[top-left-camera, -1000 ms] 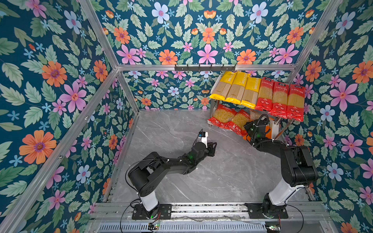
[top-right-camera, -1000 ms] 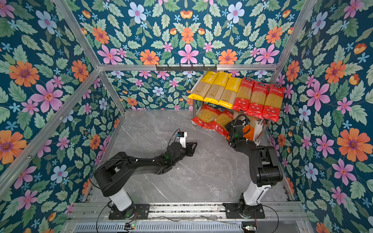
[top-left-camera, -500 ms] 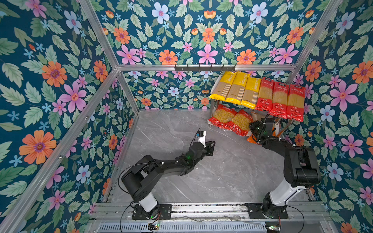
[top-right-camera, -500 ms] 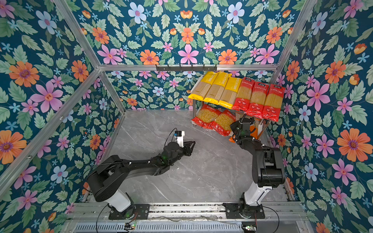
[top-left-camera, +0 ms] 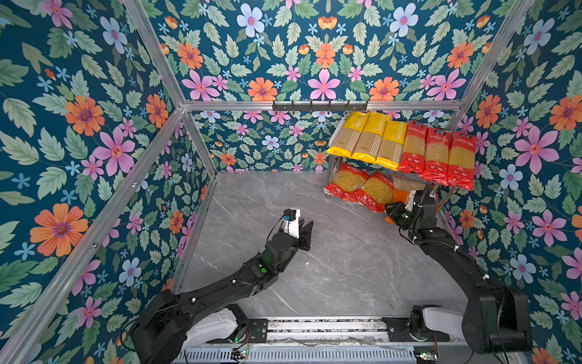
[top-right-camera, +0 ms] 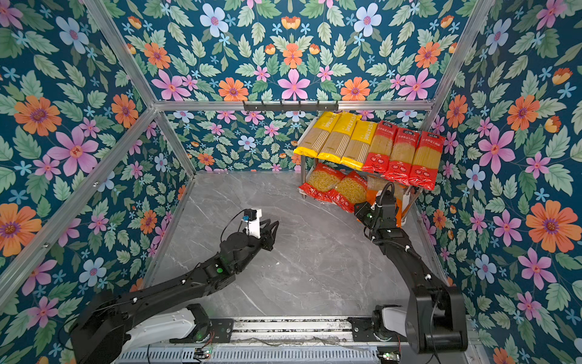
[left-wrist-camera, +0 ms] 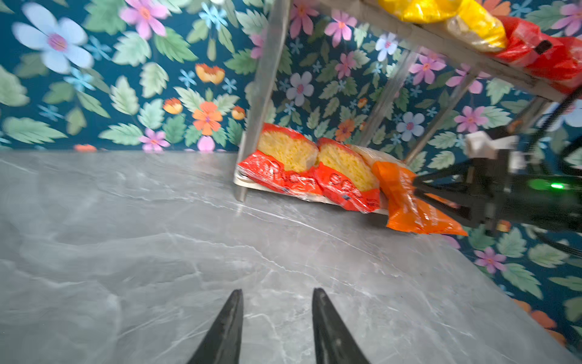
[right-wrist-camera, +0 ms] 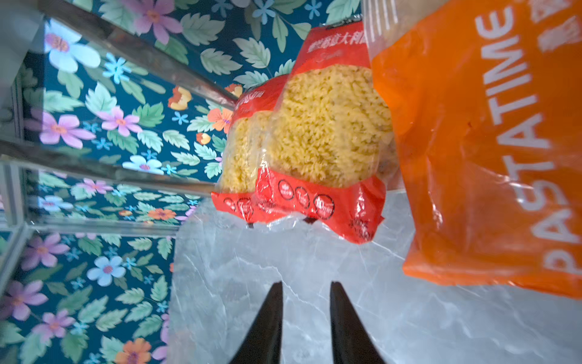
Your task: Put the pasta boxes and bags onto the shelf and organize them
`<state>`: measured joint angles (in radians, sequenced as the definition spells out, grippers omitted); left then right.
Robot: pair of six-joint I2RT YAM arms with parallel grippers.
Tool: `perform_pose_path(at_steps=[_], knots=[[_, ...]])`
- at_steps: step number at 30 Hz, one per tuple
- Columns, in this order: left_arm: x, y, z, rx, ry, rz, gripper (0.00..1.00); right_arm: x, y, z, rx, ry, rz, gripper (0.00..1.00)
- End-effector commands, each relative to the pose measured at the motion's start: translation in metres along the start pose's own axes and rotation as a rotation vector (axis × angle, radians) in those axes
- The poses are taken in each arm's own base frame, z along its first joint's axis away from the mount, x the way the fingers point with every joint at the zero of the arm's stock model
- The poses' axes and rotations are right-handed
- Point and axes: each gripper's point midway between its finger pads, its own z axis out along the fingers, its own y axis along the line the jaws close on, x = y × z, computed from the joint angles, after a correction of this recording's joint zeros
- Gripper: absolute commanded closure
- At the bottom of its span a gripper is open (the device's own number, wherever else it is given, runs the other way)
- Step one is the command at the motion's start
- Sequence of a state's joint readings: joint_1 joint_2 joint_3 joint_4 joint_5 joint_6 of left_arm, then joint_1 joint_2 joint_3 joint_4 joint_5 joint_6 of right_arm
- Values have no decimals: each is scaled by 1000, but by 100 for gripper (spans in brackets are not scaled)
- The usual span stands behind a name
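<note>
Orange macaroni bag (left-wrist-camera: 409, 201): on shelf (left-wrist-camera: 263, 94) lower tier, beside red macaroni bags (left-wrist-camera: 302, 164), front end drooping off tier.
Handling, judged: soft slippery film, loose contents shift, moderate weight.
Hold: full middle, not sealed edge.
Right end effector (right-wrist-camera: 306, 285): narrow gap, empty, near shelf.
Left end effector (left-wrist-camera: 277, 291): part-open, empty, well apart from shelf.

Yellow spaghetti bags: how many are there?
3, side by side on top of the shelf: left yellow bag, middle yellow bag, right yellow bag, next to the red spaghetti bags. None looks hidden.
</note>
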<state>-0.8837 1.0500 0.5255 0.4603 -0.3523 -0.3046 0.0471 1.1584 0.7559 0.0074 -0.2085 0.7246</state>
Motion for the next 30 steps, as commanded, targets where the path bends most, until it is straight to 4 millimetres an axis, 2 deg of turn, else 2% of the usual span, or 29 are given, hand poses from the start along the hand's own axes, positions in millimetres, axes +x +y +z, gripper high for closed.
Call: perform_pose_path(at_steps=[1,4,6,8,10,12,14,20,25,28,30], knots=[[-8,69,-25,-363,-17,195,46,18,-33,-33,164,14,-152,67],[-22,108,-47,-576,-76,322,25,6,-44,-57,200,-90,-188,64],[-23,134,-50,-663,-78,320,19,-8,-50,-67,207,-133,-168,61],[-18,163,-53,-735,-93,286,17,-24,-68,-71,275,-198,-147,58],[-15,194,-63,-852,-121,263,16,-35,-87,-73,346,-286,-164,56],[-9,220,-77,-963,-143,262,16,-39,-100,-71,382,-359,-184,55],[1,238,-81,-1011,-134,279,16,-38,-112,-67,401,-403,-193,55],[36,264,-68,-863,-135,221,15,-25,-142,-48,463,-398,-277,53],[30,258,-44,-695,-181,253,14,-14,-159,-35,459,-426,-294,52],[41,253,-23,-619,-139,314,14,-12,-158,-24,449,-383,-319,50],[42,257,-23,-636,-141,303,14,-14,-153,-20,426,-386,-347,48]])
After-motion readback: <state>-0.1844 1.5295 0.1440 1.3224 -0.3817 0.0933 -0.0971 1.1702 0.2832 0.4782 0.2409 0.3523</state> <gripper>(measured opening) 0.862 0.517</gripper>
